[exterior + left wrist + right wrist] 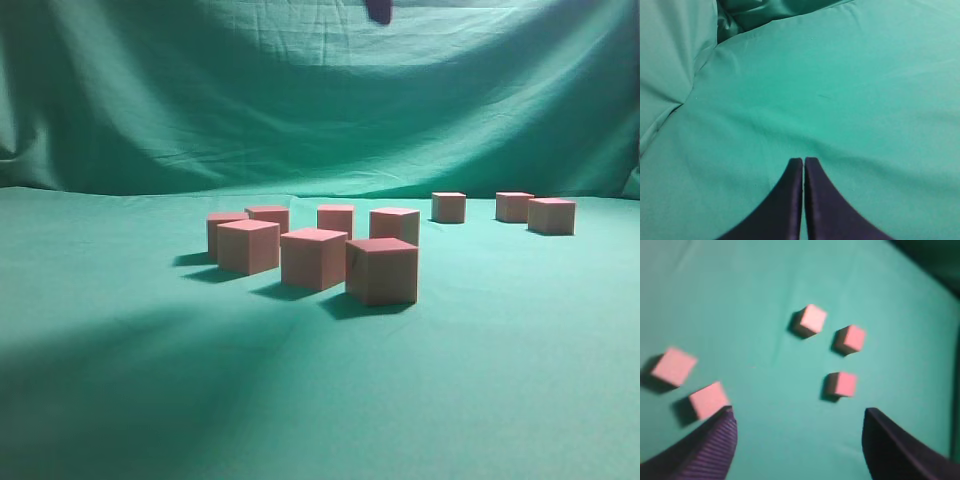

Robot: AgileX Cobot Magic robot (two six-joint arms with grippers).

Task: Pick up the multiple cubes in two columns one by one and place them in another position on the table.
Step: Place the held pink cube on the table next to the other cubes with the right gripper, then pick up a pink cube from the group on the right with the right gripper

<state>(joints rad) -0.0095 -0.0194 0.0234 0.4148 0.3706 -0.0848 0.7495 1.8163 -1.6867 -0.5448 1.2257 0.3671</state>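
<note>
Several reddish-pink cubes stand on the teal table. A cluster sits mid-table, with the nearest cube in front. Three more cubes stand apart at the back right. My right gripper hangs high above the cloth, open, with nothing between its fingers. Below it I see three cubes close together and two more at the left, one beside the left fingertip. My left gripper is shut and empty over bare cloth, with no cube in its view.
A draped green backdrop rises behind the table. A dark tip of an arm pokes in at the top edge of the exterior view. Folds of cloth lie at the left of the left wrist view.
</note>
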